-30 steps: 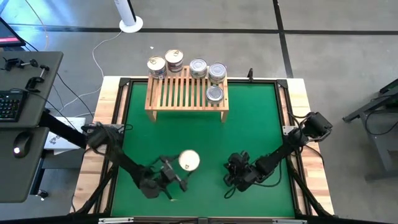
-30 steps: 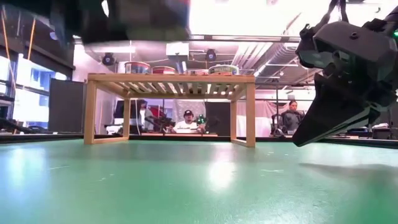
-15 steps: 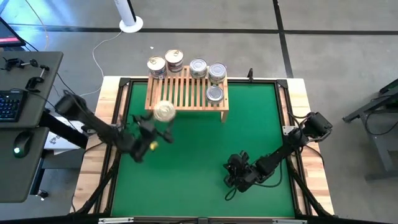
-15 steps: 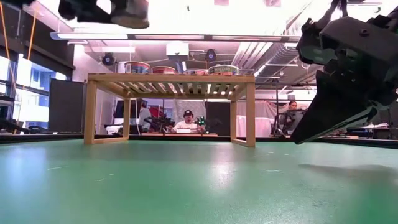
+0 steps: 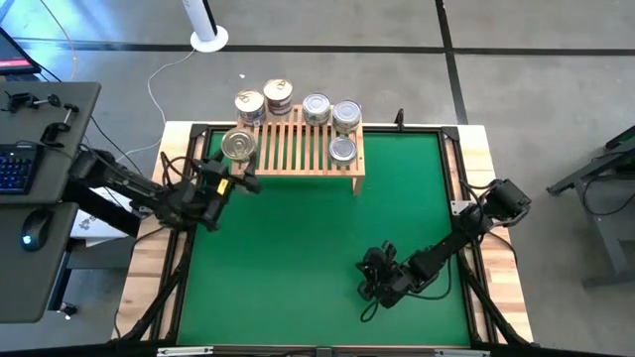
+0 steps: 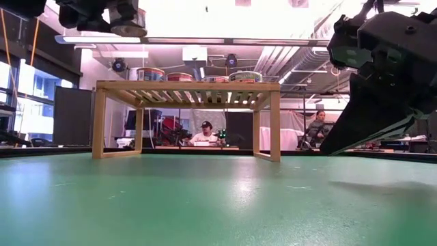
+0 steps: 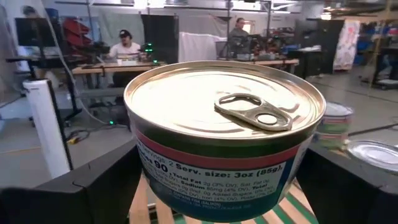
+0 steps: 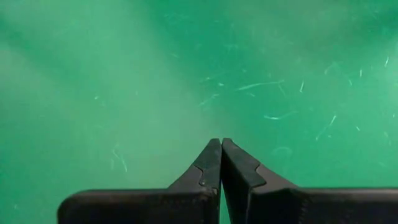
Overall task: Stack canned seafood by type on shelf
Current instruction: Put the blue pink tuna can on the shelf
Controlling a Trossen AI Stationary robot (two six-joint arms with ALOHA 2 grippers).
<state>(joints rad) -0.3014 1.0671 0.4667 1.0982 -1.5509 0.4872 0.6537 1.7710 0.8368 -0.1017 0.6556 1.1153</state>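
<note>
A silver-lidded tin of canned seafood [image 7: 224, 124] hangs above the left end of the light-wood shelf [image 5: 298, 151], between the fingers of my left gripper [image 5: 234, 161]. In the low view the tin [image 6: 128, 22] is well above the shelf top [image 6: 188, 86]. Several other tins stand on their bases on the shelf: two stacks [image 5: 249, 105] [image 5: 279, 96] at the far left, two tins [image 5: 316, 108] [image 5: 346, 115] at the far right, and one [image 5: 342, 149] nearer. My right gripper [image 5: 380, 281] is shut just over the green mat [image 5: 298, 258], near right, holding nothing. My left gripper pinches the tin's round side wall [image 7: 140, 155] between its two fingers [image 7: 81, 193], one on each side. The fingers reach in level, from the table's left side. The tin sits upright, pull-tab lid up, lifted clear above the shelf's slats.
A raised black frame [image 5: 179, 198] runs round the mat. A desk with a keyboard [image 5: 15, 169] stands off the table's left. People sit at benches [image 6: 205, 137] in the room behind. Bare mat lies between the shelf and the near edge.
My left gripper has carried the tin from the near middle of the mat up and toward the far left, as far as the shelf's left end. It has turned more level, and the tin has stayed upright in the hold.
</note>
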